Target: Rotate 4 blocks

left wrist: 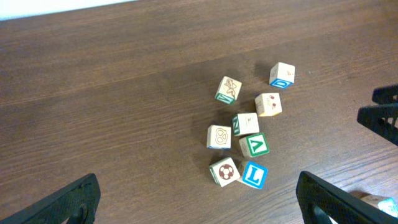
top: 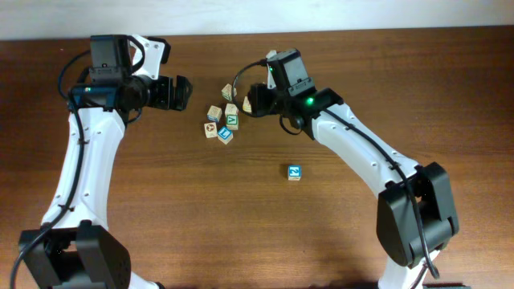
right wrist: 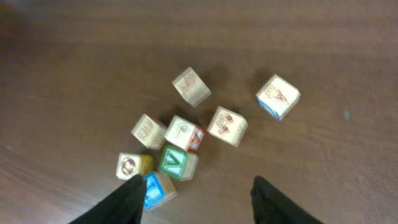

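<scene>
Eight blocks [top: 231, 120] are lying in a loose cluster at the far middle of the counter [top: 161, 201]. Several are touching at its centre and two are sitting a little apart on the right pincer's side. A ninth, a blue-topped block [top: 294, 172], is lying alone, well apart and nearer the robot.

The right pincer [right wrist: 196, 182] is hovering over the right edge of the cluster. Its jaws are standing apart and gripping nothing. The left pincer [top: 183, 92] is waiting beside the cluster with its jaws wide and empty.

Judgement: the right arm is between grips, lining up on a block to turn. How many of the four are already rotated cannot be told from these views.

The next move is calling for the right pincer to come down squarely astride one block, close on two opposite faces, lift slightly, twist and set it down. The outlying blocks are offering clear finger room. Those packed in the centre are risking a nudged neighbour, so a finger would be needing a gap on each side.
</scene>
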`<state>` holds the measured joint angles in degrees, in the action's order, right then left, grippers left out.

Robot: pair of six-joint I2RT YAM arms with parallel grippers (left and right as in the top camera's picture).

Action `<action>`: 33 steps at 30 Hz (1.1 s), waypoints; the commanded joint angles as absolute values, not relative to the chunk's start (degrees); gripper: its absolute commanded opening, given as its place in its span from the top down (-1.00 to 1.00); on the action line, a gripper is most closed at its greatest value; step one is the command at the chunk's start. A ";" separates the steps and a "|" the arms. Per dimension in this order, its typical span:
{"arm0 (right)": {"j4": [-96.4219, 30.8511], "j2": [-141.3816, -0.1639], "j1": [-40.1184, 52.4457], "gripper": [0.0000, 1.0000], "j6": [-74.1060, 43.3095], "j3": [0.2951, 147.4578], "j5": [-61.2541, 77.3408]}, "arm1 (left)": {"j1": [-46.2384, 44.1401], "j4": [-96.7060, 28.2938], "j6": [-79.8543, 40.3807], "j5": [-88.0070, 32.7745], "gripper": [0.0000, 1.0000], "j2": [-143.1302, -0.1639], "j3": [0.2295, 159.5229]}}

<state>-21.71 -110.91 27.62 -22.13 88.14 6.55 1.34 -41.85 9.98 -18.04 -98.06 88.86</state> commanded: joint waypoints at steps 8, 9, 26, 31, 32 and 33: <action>-23.03 -127.90 28.23 -0.13 -17.69 103.61 -2.02 | 1.26 -41.69 9.89 -18.46 -0.98 -98.48 90.15; -22.28 -128.97 28.23 -0.13 -18.79 103.61 -1.96 | 1.26 -41.69 9.91 -18.44 -0.98 -98.48 90.15; -21.04 -136.86 30.00 0.28 -20.34 103.50 -6.28 | 1.26 -41.69 9.91 -18.46 -0.98 -98.48 90.15; -30.48 -125.80 30.04 0.35 -20.16 104.55 -4.40 | 1.26 -41.71 9.91 -18.44 -0.98 -98.48 90.15; -34.22 -121.78 30.04 0.35 -20.16 104.55 -2.72 | 1.28 -41.71 9.89 -18.44 -0.98 -98.48 90.15; -37.76 -119.26 30.04 0.35 -20.18 104.55 -1.61 | 1.28 -41.71 9.91 -18.44 -0.98 -98.48 90.15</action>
<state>-33.67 -129.51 29.74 -20.47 103.35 -4.19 1.34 -41.85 9.98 -18.02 -98.06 88.95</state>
